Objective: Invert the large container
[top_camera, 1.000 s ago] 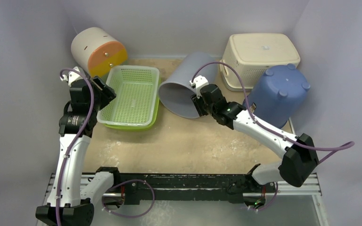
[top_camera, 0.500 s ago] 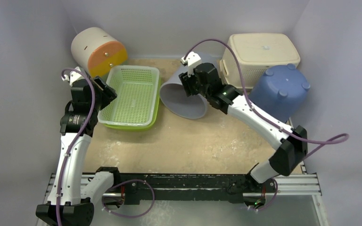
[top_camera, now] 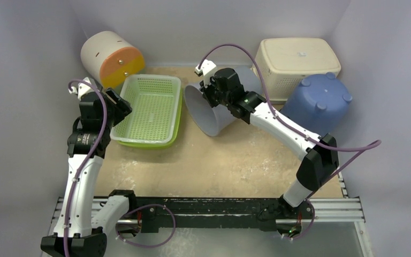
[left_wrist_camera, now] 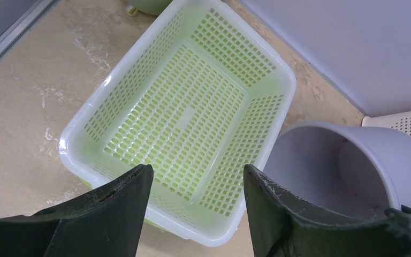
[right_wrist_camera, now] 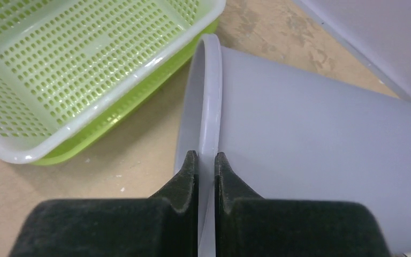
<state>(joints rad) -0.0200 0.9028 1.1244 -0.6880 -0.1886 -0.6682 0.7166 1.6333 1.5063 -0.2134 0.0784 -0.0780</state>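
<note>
The large grey container [top_camera: 214,110] lies tilted on its side at the table's middle back, mouth facing left and toward the front. My right gripper [top_camera: 212,92] is shut on its rim; in the right wrist view the rim [right_wrist_camera: 208,107] runs between the two fingertips [right_wrist_camera: 190,166]. The container also shows in the left wrist view [left_wrist_camera: 353,166], open mouth toward the camera. My left gripper [top_camera: 119,103] is open and empty, above the left edge of the green basket [top_camera: 149,107].
A green perforated basket [left_wrist_camera: 187,107] sits left of the container. A white and orange drum [top_camera: 111,58] lies at the back left. A cream lidded bin [top_camera: 294,61] and an upturned blue tub [top_camera: 317,107] stand at the back right.
My right gripper has swung up and left with the grey container's rim, turning the container so its mouth faces more to the left. The left arm has not moved.
</note>
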